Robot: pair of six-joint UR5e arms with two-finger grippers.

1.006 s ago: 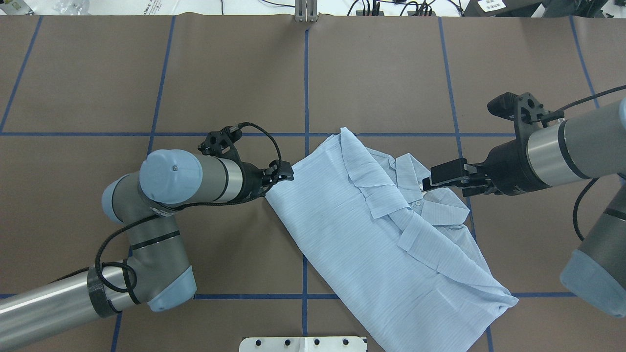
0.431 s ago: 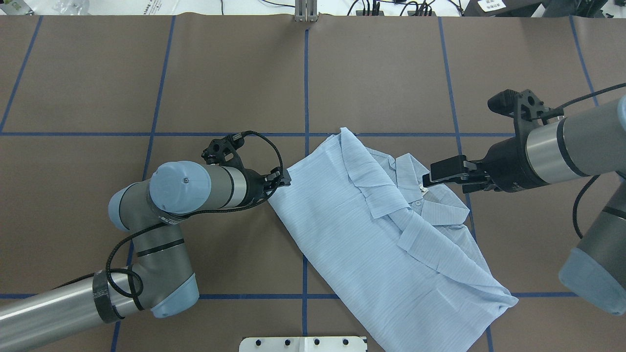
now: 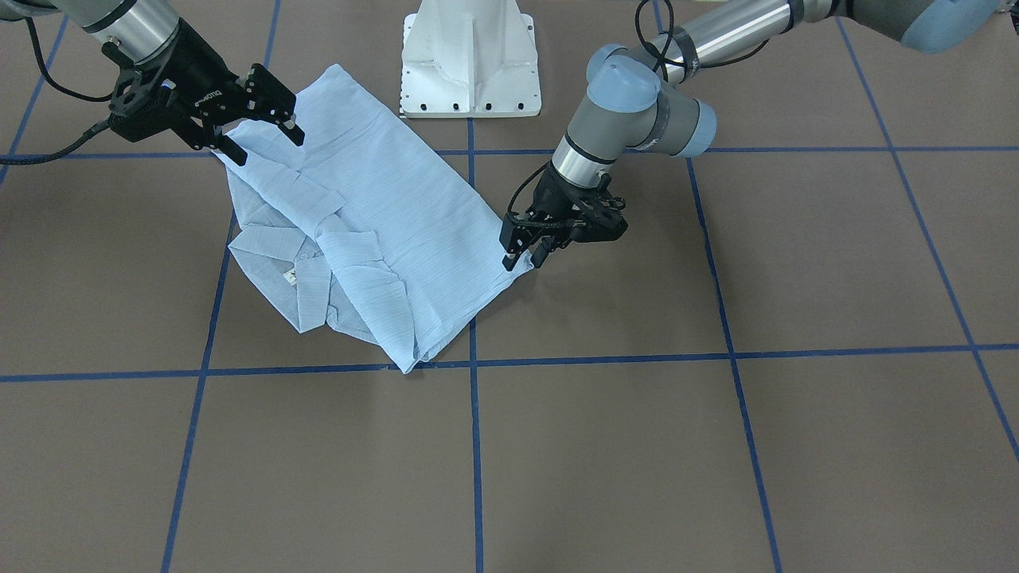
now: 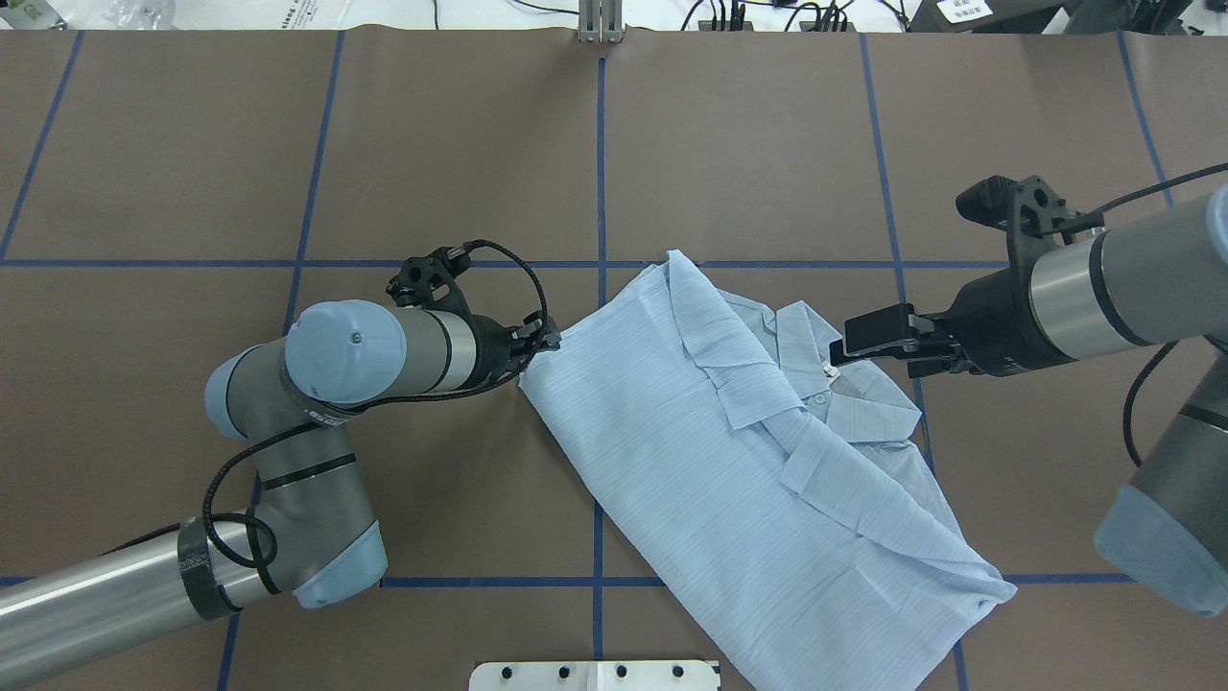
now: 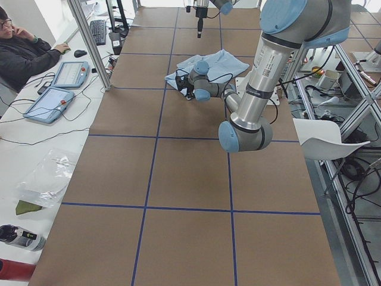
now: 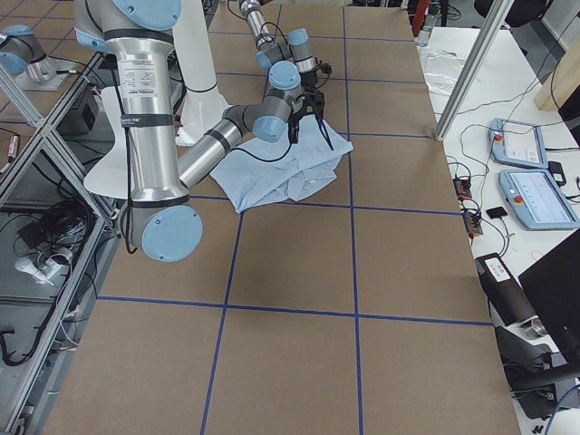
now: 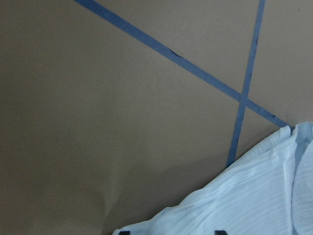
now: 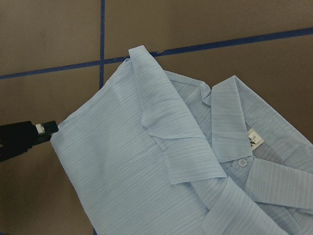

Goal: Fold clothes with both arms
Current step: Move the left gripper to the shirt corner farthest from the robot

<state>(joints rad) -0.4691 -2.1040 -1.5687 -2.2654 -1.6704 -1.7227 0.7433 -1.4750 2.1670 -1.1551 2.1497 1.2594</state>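
Left arm [image 4: 345,350] has shifted slightly away from the white pedestal base [image 3: 470,72] vs 0.4 s ago. Right arm [image 4: 1103,288] & shirt [image 4: 672,451] haven't moved.

1 light-blue striped shirt, lying flat, part-folded, on the brown table [image 4: 767,144]. Its long axis runs diagonally. One short end is just beside the pedestal base on the right-arm side. The other end is well out from it, past the base's centre line twd the left arm. The collar [image 8: 234,127] sits in the half far from the base, on the long edge facing the right arm. 1 white neck label [image 8: 254,138] & 1 button [image 8: 239,162] show.

2 arms, 2 grippers. Left gripper [image 3: 521,261] is low at the shirt's far-end corner. Its fingers are apart w/ the fabric edge between them, not pinched. Right gripper [image 3: 269,151] is spread wide over the collar-side edge, holding nothing.
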